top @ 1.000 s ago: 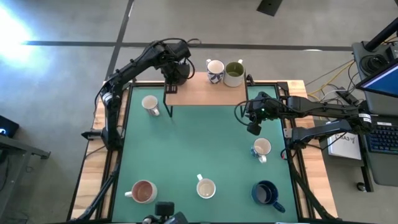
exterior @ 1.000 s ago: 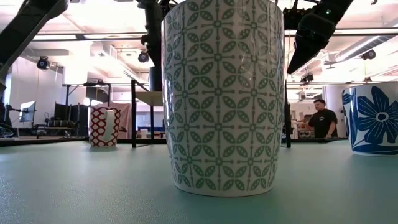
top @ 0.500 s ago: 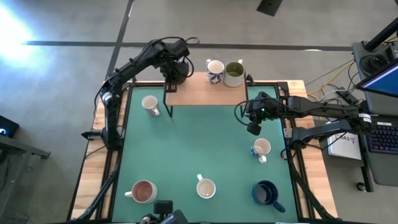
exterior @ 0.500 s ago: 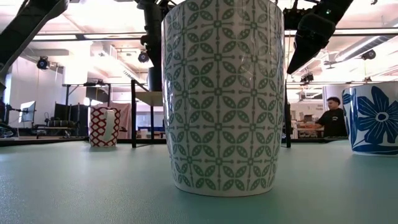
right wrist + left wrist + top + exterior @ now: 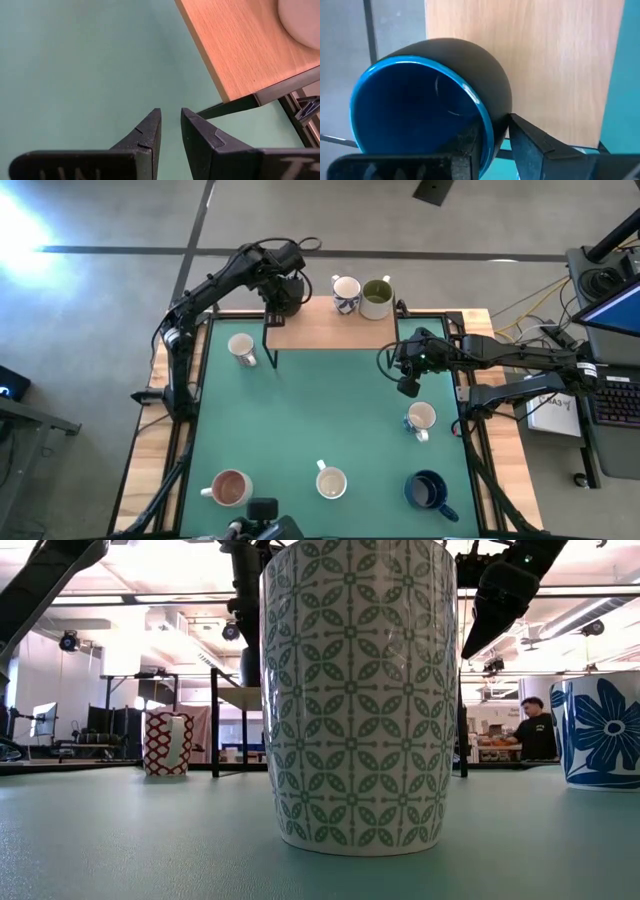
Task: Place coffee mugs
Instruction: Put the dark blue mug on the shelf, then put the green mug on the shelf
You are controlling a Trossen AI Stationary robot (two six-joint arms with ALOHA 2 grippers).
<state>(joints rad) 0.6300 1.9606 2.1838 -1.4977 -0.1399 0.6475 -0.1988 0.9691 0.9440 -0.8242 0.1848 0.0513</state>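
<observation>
Nearest, along the worktop's [image 5: 300,410] front edge, three coffee mugs wait untouched: one pink-brown inside [image 5: 229,488] toward the front left corner, a green-patterned white one [image 5: 331,481] at the middle, and a dark blue one [image 5: 428,490] toward the front right corner. Farther in, a white mug [image 5: 421,418] sits by the right edge, and just beyond it the right gripper [image 5: 408,387] hovers over the green mat, its fingers slightly parted and holding nothing. Another white mug [image 5: 241,347] stands near the left edge. Along the far edge a raised wooden shelf [image 5: 330,332] carries a blue-patterned mug [image 5: 346,292] and an olive-lined mug [image 5: 377,296] side by side. At the shelf's far left corner sits a second dark blue mug [image 5: 420,100], its base on the wood. The left gripper [image 5: 495,131] straddles its rim, one finger inside and one outside, with a sliver of gap at the outer wall. From a second ago no mug has shifted; the one change seems to be this grip loosening. I judge a third mug delivered, and the arm needs to lift clear without tipping it.
</observation>
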